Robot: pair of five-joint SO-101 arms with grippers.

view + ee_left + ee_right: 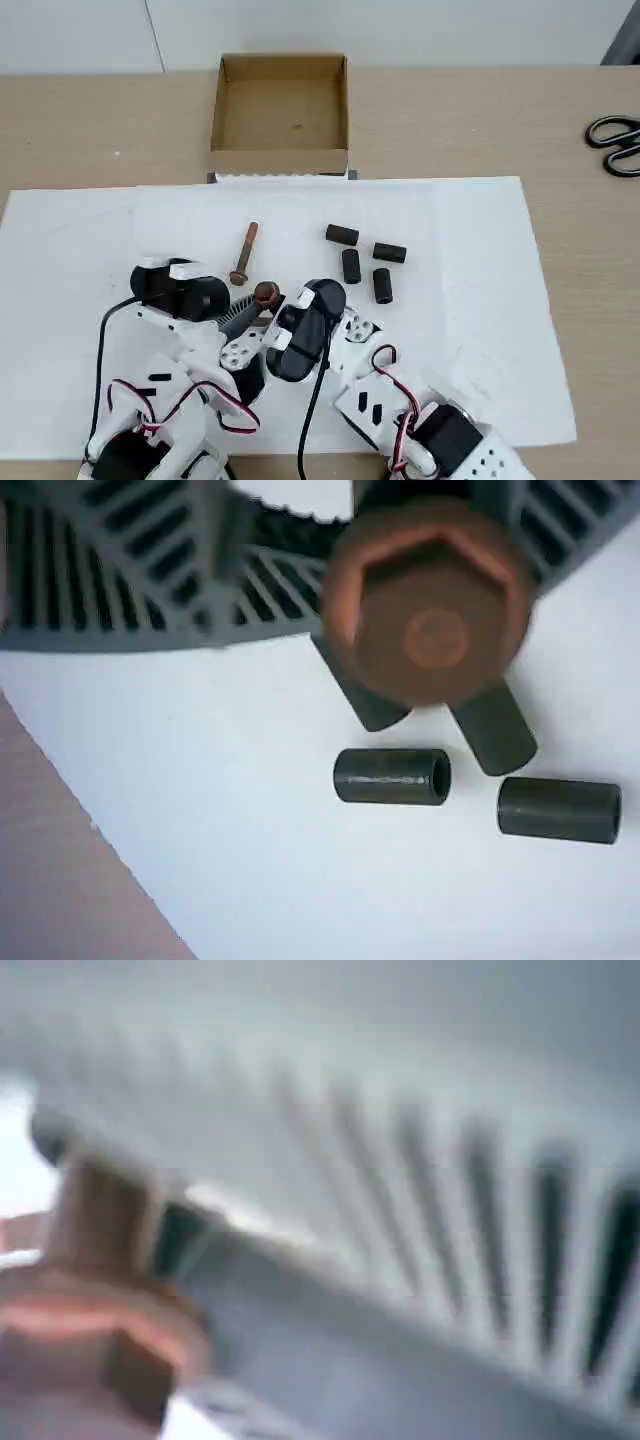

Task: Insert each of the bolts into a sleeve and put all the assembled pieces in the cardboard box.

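Left gripper (258,302): pinched on the held bolt (430,610), whose hex head faces its wrist camera.
Held bolt: low over the paper sheet (480,300), near the 4 sleeves (351,266).
Second bolt (244,253): lies loose on the sheet, apart from the sleeves.
Cardboard box (280,160): beyond the sheet, nothing inside.
Handling: probably stiff, heavy, smooth metal that may swivel in the grip. Best held just under the head, leaving the tip free.

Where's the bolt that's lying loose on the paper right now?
High view: the loose bolt lies on the white paper, left of the four sleeves and nearer the arms than the cardboard box, by its left front corner.
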